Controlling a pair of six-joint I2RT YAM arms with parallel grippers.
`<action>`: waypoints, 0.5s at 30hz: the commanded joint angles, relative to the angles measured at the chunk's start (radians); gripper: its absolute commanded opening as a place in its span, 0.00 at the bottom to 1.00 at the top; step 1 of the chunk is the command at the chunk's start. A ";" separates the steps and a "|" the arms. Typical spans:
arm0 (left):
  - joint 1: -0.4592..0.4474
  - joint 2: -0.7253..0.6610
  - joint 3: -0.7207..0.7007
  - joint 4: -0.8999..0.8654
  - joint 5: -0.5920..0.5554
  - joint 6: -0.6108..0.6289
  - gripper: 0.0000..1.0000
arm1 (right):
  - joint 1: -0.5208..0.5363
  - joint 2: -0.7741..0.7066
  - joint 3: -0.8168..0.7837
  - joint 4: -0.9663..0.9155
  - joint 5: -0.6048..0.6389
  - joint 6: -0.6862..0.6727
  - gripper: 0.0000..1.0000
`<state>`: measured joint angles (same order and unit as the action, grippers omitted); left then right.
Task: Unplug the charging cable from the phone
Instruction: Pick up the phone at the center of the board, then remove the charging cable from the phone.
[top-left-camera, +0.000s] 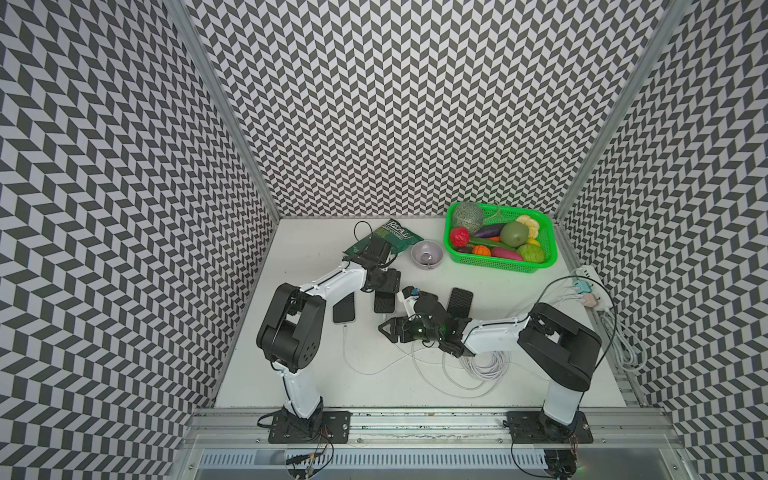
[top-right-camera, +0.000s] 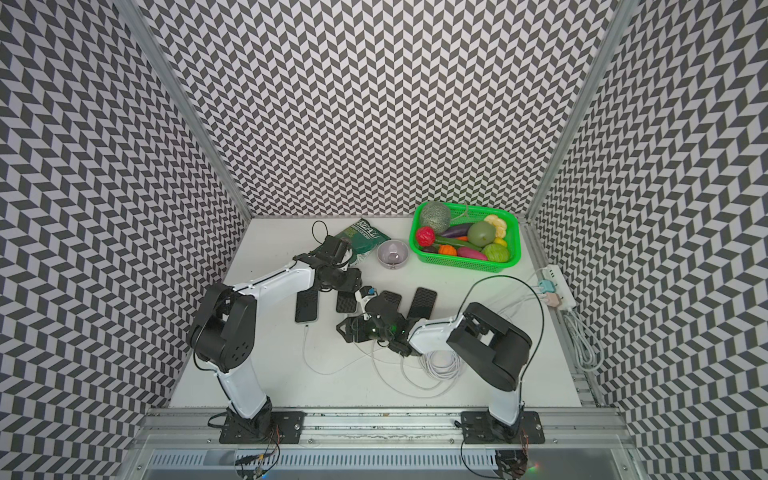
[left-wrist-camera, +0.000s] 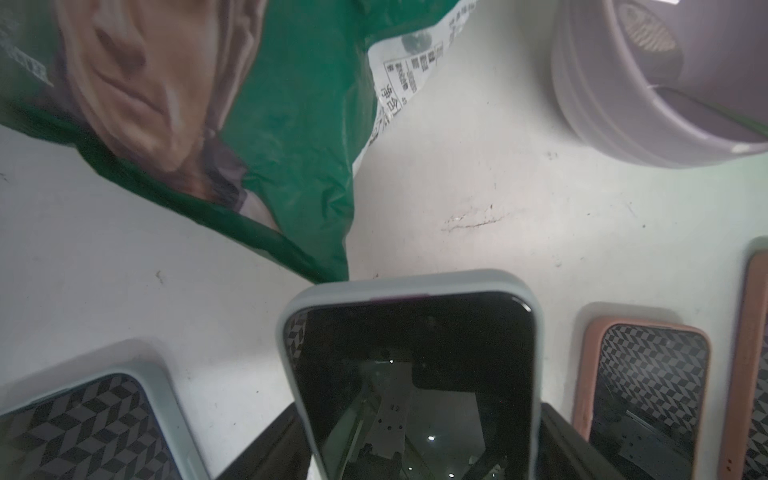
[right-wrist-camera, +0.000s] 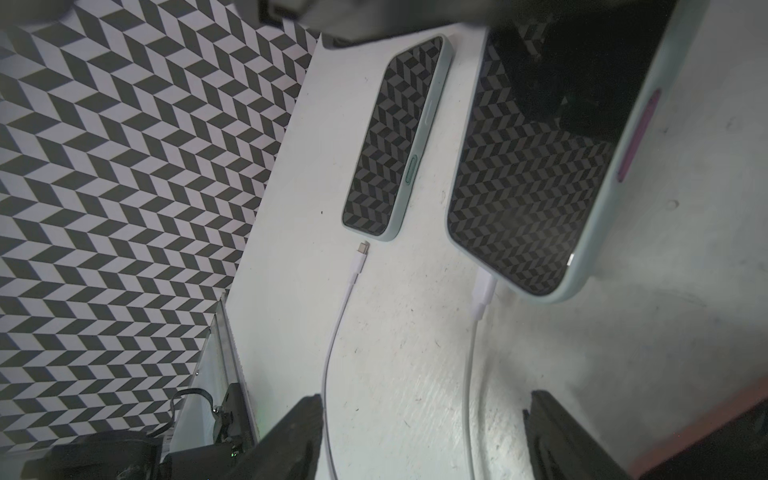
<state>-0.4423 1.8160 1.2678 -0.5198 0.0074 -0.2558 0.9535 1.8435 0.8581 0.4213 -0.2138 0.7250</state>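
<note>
The phone (left-wrist-camera: 415, 374) has a pale green case and a dark screen, and is held a little above the white table (top-left-camera: 316, 374). My left gripper (left-wrist-camera: 419, 449) is shut on it, one finger against each long side. In both top views that gripper (top-left-camera: 384, 296) (top-right-camera: 347, 296) sits over the phone's far half. The white charging cable (right-wrist-camera: 484, 286) is plugged into the phone's near end (right-wrist-camera: 540, 187). My right gripper (right-wrist-camera: 424, 415) is open just above the table, and the cable runs between its fingers a little way back from the plug. In a top view the right gripper (top-left-camera: 387, 328) is just in front of the phone.
A second pale-cased phone (top-left-camera: 344, 309) lies to the left, with a loose cable end (right-wrist-camera: 362, 249) just clear of it. A pink-cased phone (top-left-camera: 460, 301) lies to the right. A chip bag (top-left-camera: 386, 237), bowl (top-left-camera: 427, 254) and green basket (top-left-camera: 498, 266) stand behind. Coiled cable (top-left-camera: 484, 361) and a power strip (top-left-camera: 594, 291) are at the right.
</note>
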 joint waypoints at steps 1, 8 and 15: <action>0.011 -0.051 -0.010 0.049 0.025 -0.003 0.00 | 0.008 0.031 0.033 0.028 0.003 -0.014 0.77; 0.023 -0.057 -0.010 0.046 0.042 0.001 0.00 | 0.005 0.094 0.081 -0.010 0.025 -0.050 0.73; 0.033 -0.061 -0.012 0.050 0.056 0.001 0.00 | 0.004 0.158 0.124 -0.032 0.022 -0.073 0.64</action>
<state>-0.4149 1.8069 1.2568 -0.5053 0.0460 -0.2600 0.9535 1.9671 0.9627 0.4000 -0.2028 0.6720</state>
